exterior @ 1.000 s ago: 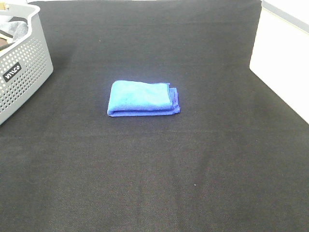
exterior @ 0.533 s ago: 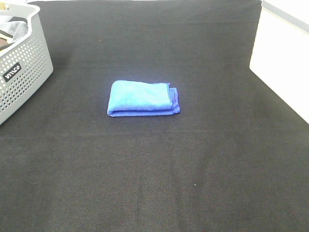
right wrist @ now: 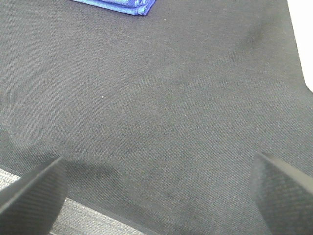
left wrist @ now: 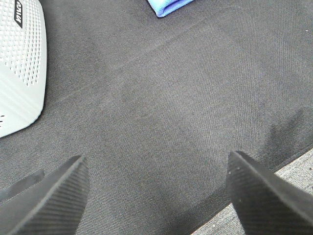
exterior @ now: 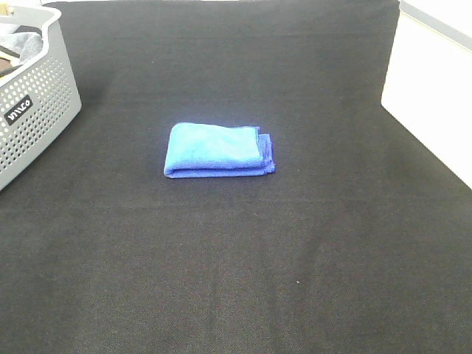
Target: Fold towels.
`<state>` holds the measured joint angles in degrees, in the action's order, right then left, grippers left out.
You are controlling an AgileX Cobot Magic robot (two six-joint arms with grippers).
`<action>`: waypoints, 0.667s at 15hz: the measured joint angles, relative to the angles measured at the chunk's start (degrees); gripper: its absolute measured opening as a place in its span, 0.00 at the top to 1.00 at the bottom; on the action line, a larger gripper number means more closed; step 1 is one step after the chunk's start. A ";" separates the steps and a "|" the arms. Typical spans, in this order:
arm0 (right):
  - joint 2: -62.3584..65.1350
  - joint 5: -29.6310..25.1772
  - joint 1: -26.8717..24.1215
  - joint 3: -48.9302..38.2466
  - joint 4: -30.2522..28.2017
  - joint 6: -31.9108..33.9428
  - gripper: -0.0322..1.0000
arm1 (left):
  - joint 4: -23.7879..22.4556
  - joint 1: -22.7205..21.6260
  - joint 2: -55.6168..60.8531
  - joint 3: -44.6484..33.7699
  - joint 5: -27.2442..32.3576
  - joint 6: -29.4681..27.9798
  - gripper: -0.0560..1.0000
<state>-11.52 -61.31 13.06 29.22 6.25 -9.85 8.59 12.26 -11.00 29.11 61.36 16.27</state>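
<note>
- Black cloth table [exterior: 310, 243]; covers nearly the whole overhead view; matte weave, likely enough friction that fabric laid on it will not slide freely
- Grey perforated basket [exterior: 37, 110]; at the far left corner of the table; grey fabric visible inside, probably further towels; well apart from the blue towel
- Blue towel [exterior: 217, 150]; lies near the table's centre, folded into a compact rectangle; smooth fold on its left, layered edges showing at its right end; judged soft, light, limp; would sag if lifted by one corner; best taken at the layered right edge, pinching all plies together
- Left gripper [left wrist: 156, 196]; fingers spread wide, nothing between them; hovers over bare cloth, basket beside
- Right gripper [right wrist: 156, 191]; fingers likewise apart, empty; towel corner [right wrist: 117, 6] far ahead
</note>
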 joint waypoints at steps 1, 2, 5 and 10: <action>0.00 0.00 0.00 0.00 0.00 0.00 0.04 | 0.00 0.00 0.00 0.00 0.00 0.00 0.24; 0.00 0.00 0.00 0.00 0.00 0.00 0.04 | 0.00 -0.34 0.00 0.00 0.00 0.00 0.24; 0.00 0.00 -0.11 0.00 0.06 0.00 0.04 | 0.00 -5.84 0.11 0.00 0.00 0.00 0.24; 2.58 0.00 -9.45 0.00 0.52 0.06 0.04 | 0.00 -12.32 10.03 0.00 -0.17 0.00 0.24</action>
<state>-8.94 -61.31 3.61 29.22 6.76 -9.80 8.59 -0.06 -0.97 29.11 61.19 16.27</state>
